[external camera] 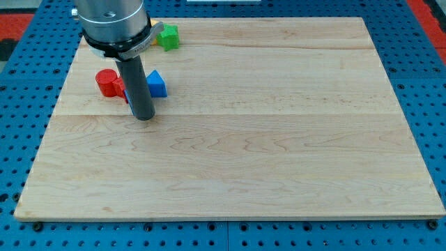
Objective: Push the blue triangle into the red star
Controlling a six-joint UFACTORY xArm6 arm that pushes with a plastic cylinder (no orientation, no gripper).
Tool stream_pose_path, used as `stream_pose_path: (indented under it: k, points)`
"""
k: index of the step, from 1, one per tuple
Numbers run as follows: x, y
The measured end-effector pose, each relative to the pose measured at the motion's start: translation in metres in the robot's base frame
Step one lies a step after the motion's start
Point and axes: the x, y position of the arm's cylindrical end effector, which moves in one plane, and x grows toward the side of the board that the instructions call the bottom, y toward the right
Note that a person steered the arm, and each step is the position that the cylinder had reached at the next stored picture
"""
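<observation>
The blue triangle [156, 84] lies on the wooden board [279, 139] at the upper left. The red star [109, 83] lies just to its left, and the rod hides the space between them, so I cannot tell if they touch. My tip [143, 116] rests on the board just below the blue triangle and slightly to its left. The rod rises in front of the triangle's left edge and the star's right side.
A green block [167, 37] lies near the board's top edge, right of the arm's body; its shape is hard to make out. A blue pegboard surface [418, 70] surrounds the board.
</observation>
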Motion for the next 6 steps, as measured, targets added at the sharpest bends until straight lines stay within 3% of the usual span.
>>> stream_pose_path:
  k: [1,2,4,6]
  points:
    - [0.010,0.063]
    - [-0.012,0.092]
    - [-0.054,0.047]
    - [-0.069,0.021]
